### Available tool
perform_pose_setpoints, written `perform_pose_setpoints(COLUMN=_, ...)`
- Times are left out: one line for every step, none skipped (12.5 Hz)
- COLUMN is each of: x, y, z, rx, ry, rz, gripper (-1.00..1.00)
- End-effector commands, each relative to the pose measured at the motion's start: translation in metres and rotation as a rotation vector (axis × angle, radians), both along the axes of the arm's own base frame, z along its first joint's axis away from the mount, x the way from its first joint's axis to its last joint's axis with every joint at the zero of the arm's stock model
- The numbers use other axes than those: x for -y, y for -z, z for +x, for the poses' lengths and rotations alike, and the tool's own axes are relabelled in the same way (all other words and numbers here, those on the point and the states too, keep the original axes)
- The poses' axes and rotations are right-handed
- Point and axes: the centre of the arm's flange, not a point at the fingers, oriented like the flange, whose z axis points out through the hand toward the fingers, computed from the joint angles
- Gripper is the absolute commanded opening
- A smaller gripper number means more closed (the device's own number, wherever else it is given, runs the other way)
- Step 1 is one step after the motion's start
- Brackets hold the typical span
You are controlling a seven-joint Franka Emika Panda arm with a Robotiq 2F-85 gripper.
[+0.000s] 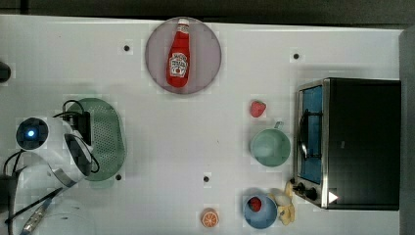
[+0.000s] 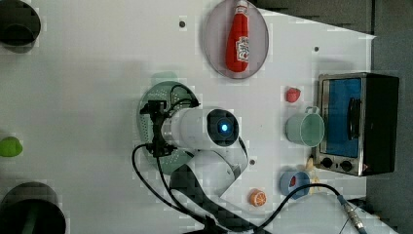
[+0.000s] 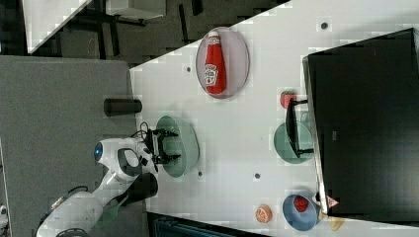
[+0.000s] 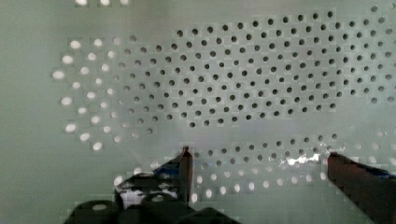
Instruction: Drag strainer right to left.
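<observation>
- The pale green oval plastic strainer with its grid of small holes lies on the white table, at the top view's left, well apart from the oven and the cups at the top view's right.
- The white robot arm hangs over the strainer; in the top view it covers the strainer's left half.
- The black gripper points down into the strainer's bowl. In the right view its two fingers stand spread, one toward each end of the oval.
- In the wrist view the perforated floor of the strainer sits close under the camera, and the two dark fingertips are apart with bare strainer floor between them, pinching nothing.
- A red plastic ketchup bottle lies on a round grey plate near the table's far edge in the top view.
- A small red strawberry lies just beside a round pale green cup with a handle.
- The cup stands near the glass door of a black and silver toaster oven.
- A round blue bowl holds another red berry; a half orange lies near it on the table.
- A bright green rounded object lies at the left view's left edge.
</observation>
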Motion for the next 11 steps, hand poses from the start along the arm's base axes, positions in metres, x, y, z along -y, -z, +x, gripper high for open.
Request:
perform_pose_setpoints(x=-0.019, y=-0.014, z=0.0, rx=0.019, ry=0.08, rz=0.016, gripper=1.0)
perform_pose_setpoints(x=-0.019, y=-0.017, z=0.002, rx=0.017, ry=0.078, rz=0.014, gripper=1.0)
perform_pose_setpoints(x=-0.017, y=-0.022, z=0.004, rx=0.02, ry=0.052, rz=0.006, gripper=1.0)
perform_pose_setpoints(x=-0.012, y=-0.033, z=0.009, rx=0.03, ry=0.005, rz=-0.004, gripper=1.0)
perform_pose_setpoints(x=-0.004, y=-0.049, z=0.014, rx=0.023, ry=-0.049, rz=-0.022, gripper=1.0)
perform_pose_setpoints(x=0.005, y=-0.07, z=0.019, rx=0.007, ry=-0.111, rz=-0.043, gripper=1.0)
perform_pose_setpoints(x=0.015, y=-0.098, z=0.027, rx=0.019, ry=-0.187, rz=-0.045, gripper=1.0)
perform_pose_setpoints(x=0.027, y=-0.13, z=0.036, rx=0.039, ry=-0.263, rz=-0.04, gripper=1.0)
perform_pose_setpoints(x=0.041, y=-0.162, z=0.043, rx=0.055, ry=-0.337, rz=-0.038, gripper=1.0)
perform_pose_setpoints(x=0.059, y=-0.194, z=0.05, rx=0.066, ry=-0.394, rz=-0.037, gripper=1.0)
perform_pose_setpoints(x=0.081, y=-0.227, z=0.056, rx=0.08, ry=-0.429, rz=-0.035, gripper=1.0)
